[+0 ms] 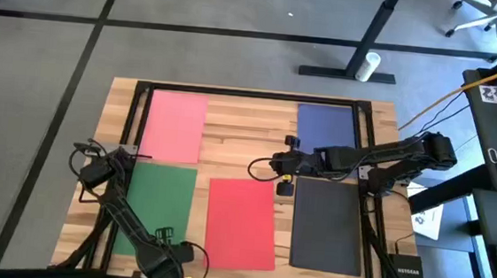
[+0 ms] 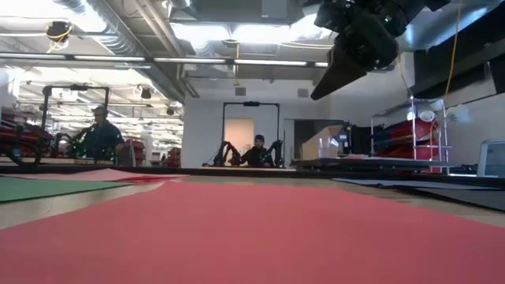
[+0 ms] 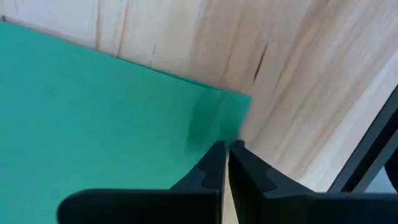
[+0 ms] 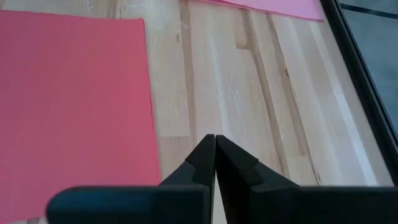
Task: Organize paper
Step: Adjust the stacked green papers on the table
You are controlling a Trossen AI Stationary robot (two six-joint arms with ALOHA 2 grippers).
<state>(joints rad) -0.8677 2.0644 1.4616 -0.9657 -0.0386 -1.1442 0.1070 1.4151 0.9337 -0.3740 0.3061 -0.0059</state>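
Five sheets of paper lay flat and apart on the wooden tabletop (image 1: 239,147): the pink sheet (image 1: 175,126) at the far left, the navy sheet (image 1: 328,126) at the far right, the green sheet (image 1: 156,207) near the left front, the red sheet (image 1: 241,223) in the middle front, and the dark grey sheet (image 1: 328,225) at the right front. The right claw (image 1: 287,166) hung above bare wood between the red sheet and the navy sheet, just off the dark grey sheet's far left corner; its wrist view showed the two fingers pressed together with nothing between them, the red sheet's edge just beside them. The left claw (image 3: 226,163) sat low at the front edge, near the green sheet's front right corner, its fingers likewise closed and empty. Nothing had yet been stacked, so the organizing seemed to be barely begun. Such sheets would likely be very light, thin and limp, lying flush with the wood and offering no edge to pinch from above; a grip would probably have to come at a corner or a free edge, perhaps after sliding the sheet toward the tabletop's rim. Pressing down and dragging could crease or buckle the paper, and a lifted sheet would likely droop and flutter.
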